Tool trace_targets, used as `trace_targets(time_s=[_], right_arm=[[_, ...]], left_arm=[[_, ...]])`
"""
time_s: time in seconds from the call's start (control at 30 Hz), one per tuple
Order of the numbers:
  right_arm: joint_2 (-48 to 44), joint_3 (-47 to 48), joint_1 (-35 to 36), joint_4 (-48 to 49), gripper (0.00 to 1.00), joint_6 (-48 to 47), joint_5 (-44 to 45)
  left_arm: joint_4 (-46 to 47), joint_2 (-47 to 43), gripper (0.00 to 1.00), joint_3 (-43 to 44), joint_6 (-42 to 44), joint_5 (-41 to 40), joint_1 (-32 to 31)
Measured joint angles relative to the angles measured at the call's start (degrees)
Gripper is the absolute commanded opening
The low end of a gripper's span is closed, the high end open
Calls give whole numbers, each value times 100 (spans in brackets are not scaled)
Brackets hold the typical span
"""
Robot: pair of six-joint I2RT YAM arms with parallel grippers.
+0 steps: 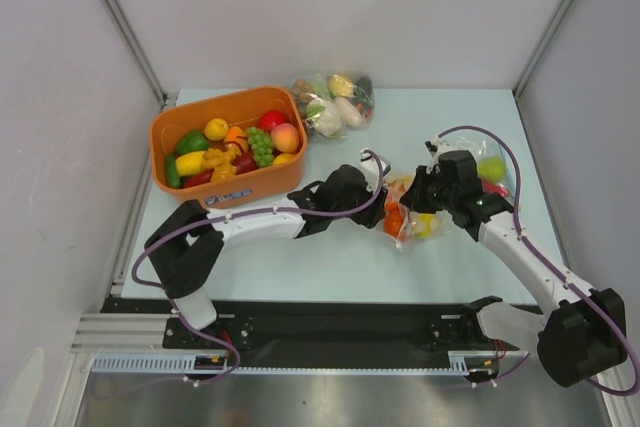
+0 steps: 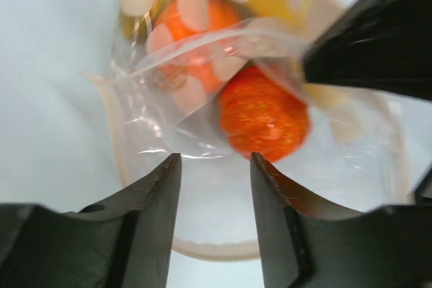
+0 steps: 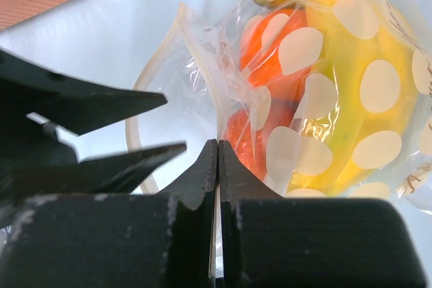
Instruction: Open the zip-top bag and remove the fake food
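Crowding the bag (image 1: 415, 219): left gripper (image 2: 214, 160) at its mouth, right gripper (image 3: 217, 148) just beside it on the same rim. A finger (image 2: 371, 38) of the right one crosses the film beside the orange (image 2: 263, 119).
Around: bin (image 1: 228, 147) of toy fruit far left, well apart; second bag (image 1: 333, 102) by the back wall; green fruit (image 1: 490, 169) just behind the right arm.
Bag position: on the counter (image 1: 300, 267) between the grippers.
Heading: mouth toward the left arm, closed end toward the right arm; long axis roughly left to right.
Food: orange nearest the mouth, banana (image 3: 351, 99) deeper, both inside the film.
Left gripper: fingers partly spread, the rim looping around their tips, holding nothing.
Right gripper: fingers pressed together, the rim strip running into their seam.
Room: bare counter on the near side toward the arm bases; walls left, right and back stand well off.
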Motion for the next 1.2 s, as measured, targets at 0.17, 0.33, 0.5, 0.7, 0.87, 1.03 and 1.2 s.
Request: trace_targets(time_s=[0.17, 0.33, 0.5, 0.7, 0.87, 1.03, 1.2], right_arm=[[-7, 0, 0, -17, 0, 2, 7], [-103, 0, 0, -59, 0, 2, 9], [-249, 0, 0, -81, 0, 2, 9], [-293, -7, 0, -79, 0, 2, 2], [-293, -13, 0, -79, 0, -2, 0], [-293, -42, -26, -81, 0, -42, 7], [-293, -57, -48, -94, 0, -52, 52]], left_arm=[[118, -120, 63, 37, -203, 256, -140], [131, 238, 71, 221, -433, 439, -245], [151, 518, 75, 273, -651, 476, -262], [299, 824, 78, 472, -826, 461, -262], [529, 999, 80, 494, -1021, 417, -262], [756, 1154, 80, 494, -1213, 396, -262], [887, 1340, 75, 492, -1449, 400, -262]])
